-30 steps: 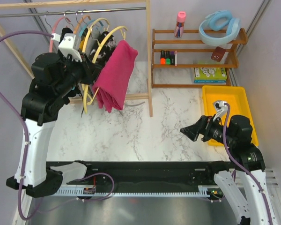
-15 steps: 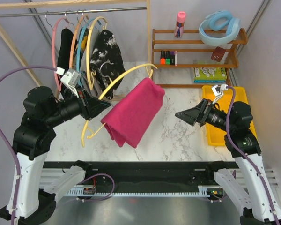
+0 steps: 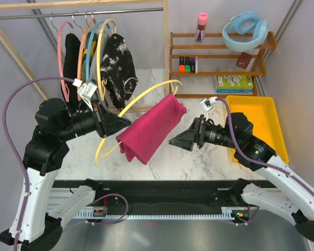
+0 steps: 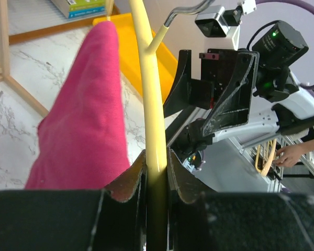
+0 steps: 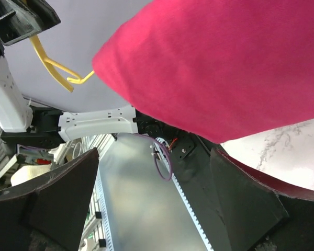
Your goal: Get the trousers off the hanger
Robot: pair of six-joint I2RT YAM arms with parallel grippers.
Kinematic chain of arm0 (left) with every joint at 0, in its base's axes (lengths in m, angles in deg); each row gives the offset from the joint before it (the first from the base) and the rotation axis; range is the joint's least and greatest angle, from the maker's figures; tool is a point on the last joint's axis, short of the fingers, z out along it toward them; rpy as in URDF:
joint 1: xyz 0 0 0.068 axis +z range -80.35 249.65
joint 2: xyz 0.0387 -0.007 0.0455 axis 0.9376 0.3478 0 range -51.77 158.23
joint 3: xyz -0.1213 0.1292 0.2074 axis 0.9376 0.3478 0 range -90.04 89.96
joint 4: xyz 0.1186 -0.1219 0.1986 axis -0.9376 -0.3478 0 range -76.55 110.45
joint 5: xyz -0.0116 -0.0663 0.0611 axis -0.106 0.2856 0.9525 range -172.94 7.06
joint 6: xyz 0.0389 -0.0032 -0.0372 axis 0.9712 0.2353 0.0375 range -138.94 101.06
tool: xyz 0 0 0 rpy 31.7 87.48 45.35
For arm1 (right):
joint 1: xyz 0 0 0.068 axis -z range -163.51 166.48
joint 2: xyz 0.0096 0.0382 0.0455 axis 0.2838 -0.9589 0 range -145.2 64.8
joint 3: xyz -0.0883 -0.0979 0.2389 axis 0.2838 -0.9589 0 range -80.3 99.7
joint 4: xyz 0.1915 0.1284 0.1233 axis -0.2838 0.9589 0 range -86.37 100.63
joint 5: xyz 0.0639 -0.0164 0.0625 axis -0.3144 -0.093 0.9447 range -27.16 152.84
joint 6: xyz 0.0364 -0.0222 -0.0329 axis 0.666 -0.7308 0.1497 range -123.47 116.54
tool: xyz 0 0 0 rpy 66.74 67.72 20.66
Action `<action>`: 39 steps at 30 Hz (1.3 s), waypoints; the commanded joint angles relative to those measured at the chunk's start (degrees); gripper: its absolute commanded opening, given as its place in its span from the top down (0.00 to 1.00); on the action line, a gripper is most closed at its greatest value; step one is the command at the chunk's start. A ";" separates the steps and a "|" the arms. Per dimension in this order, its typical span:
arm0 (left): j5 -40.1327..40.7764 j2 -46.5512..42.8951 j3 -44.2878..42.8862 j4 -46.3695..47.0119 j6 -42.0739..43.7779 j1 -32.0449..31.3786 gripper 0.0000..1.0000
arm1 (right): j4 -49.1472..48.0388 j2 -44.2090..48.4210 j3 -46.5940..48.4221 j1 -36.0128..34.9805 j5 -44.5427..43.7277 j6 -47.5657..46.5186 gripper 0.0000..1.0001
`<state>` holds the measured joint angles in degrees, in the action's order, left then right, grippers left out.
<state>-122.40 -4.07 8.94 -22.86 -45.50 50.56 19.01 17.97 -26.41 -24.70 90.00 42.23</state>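
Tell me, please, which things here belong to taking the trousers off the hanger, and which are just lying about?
Job in hand: folded magenta-pink fabric trousers; thin pale-yellow plastic hanger they drape over; left gripper, shut on the hanger; right gripper, open near the trousers.
Lying about: yellow plastic tray; black-and-white mottled garment; pale-blue padded ring.

The left arm [image 3: 35, 172] was raised from the lower left of the top view and bent at the elbow, with the forearm pointed right toward the middle of the frame. The left gripper [image 3: 123, 124] was clamped on the hanger [image 4: 149, 94], its fingers [image 4: 133, 180] pressed against both sides of the thin bar. The right arm [image 3: 282, 175] was stretched from the lower right toward the middle, its wrist aimed leftward. The right gripper [image 3: 175, 140] was spread wide, its fingers [image 5: 52, 204] seen far apart at the lower corners of the right wrist view.
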 commanded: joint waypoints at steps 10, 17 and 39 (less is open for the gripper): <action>-4.92 -2.97 -0.29 13.78 -4.98 0.11 0.98 | 4.30 -9.59 10.63 -17.52 -23.45 -12.03 0.09; -5.63 -3.67 1.73 14.13 -4.99 0.02 0.98 | -6.03 -8.99 9.48 -18.31 -26.80 -4.57 0.07; -18.81 -4.99 2.96 15.45 -5.07 0.02 0.98 | 29.35 -16.36 47.79 -17.87 -27.25 -44.02 0.11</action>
<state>-134.62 -7.20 13.27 -18.86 -49.37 50.56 41.59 3.04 17.93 -42.61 61.60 6.53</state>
